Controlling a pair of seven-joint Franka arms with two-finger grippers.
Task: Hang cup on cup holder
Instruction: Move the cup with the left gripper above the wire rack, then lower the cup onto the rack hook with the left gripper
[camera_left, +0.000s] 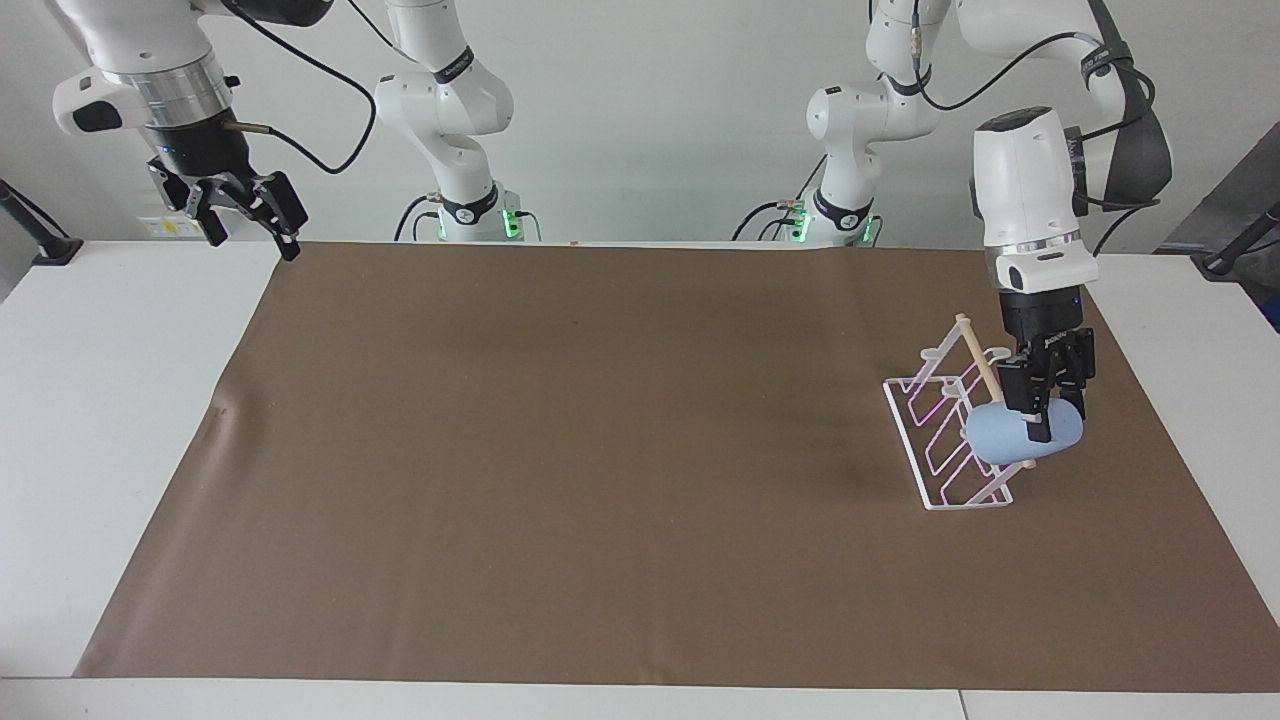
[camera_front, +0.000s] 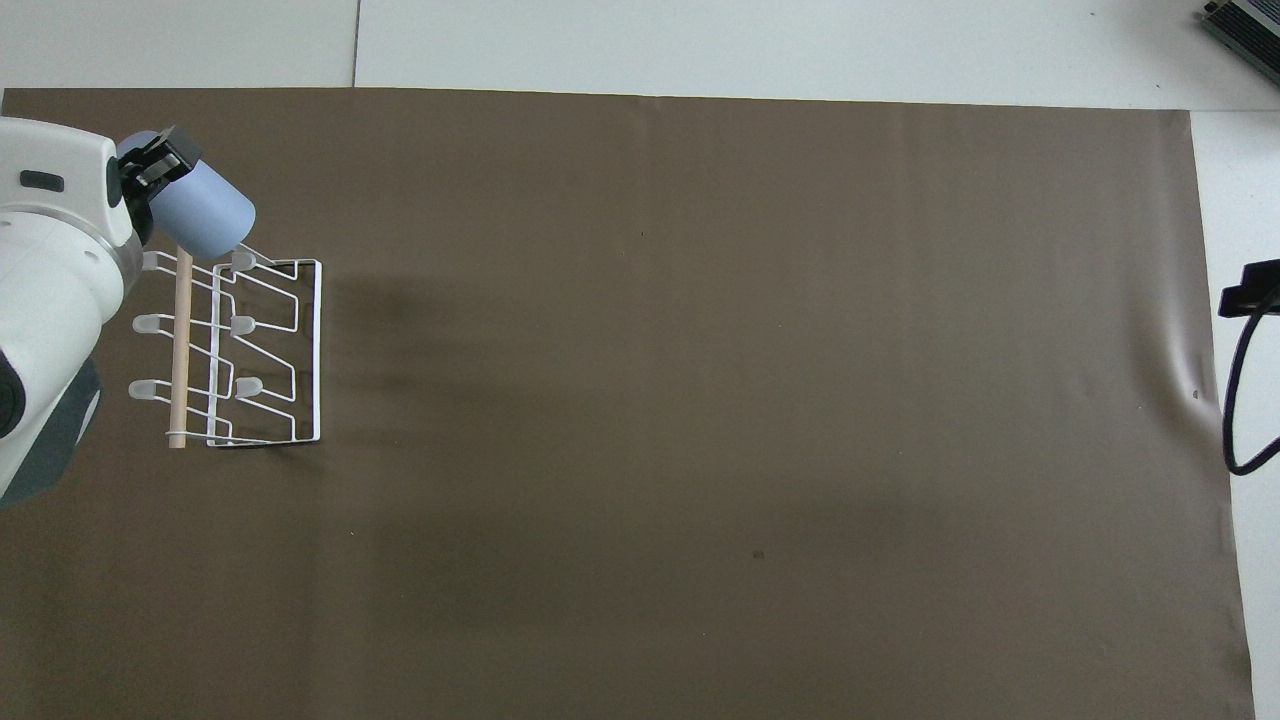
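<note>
My left gripper (camera_left: 1038, 424) is shut on the light-blue cup (camera_left: 1003, 438), gripping it at one end and holding it on its side. The cup (camera_front: 207, 214) hangs over the end of the cup holder (camera_left: 938, 450) that is farthest from the robots, by the tip of the wooden dowel (camera_left: 973, 352). Whether the cup touches a peg cannot be told. The white wire cup holder (camera_front: 300, 340) stands on the brown mat near the left arm's end of the table. My right gripper (camera_left: 250, 222) waits open and raised over the right arm's end of the table.
A brown mat (camera_left: 600, 450) covers most of the white table (camera_left: 100, 400). A crease in the mat (camera_front: 1190, 385) lies near the right arm's end. A black cable (camera_front: 1240, 400) hangs there at the view's edge.
</note>
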